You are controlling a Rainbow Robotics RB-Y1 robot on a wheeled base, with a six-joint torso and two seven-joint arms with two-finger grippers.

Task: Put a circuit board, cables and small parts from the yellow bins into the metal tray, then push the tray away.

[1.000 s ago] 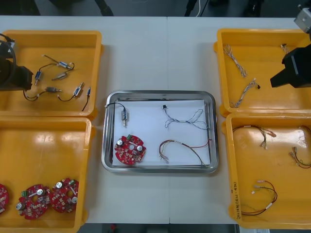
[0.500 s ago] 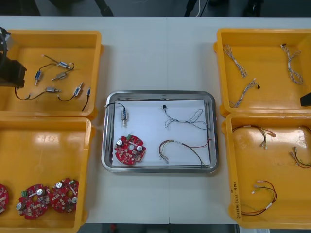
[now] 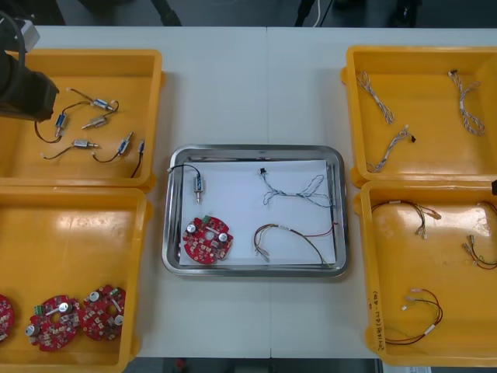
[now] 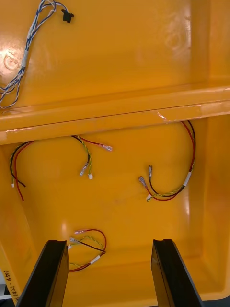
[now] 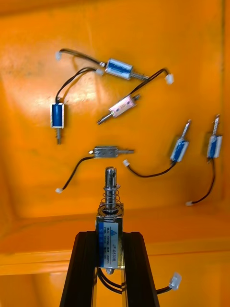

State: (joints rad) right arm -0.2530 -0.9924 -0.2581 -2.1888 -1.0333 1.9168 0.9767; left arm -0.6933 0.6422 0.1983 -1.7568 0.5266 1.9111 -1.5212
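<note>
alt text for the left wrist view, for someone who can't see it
The left gripper is shut on a small metal part with black leads, holding it over a yellow bin. Six more small metal parts, each with a thin black wire, lie scattered on the bin's floor beyond the gripper.

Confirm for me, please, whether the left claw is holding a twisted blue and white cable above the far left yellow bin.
Not quite: the left claw holds a small metal part, not a cable; the left wrist view shows it. It is indeed above the far left yellow bin. The right claw is open over the near right bin.
</note>
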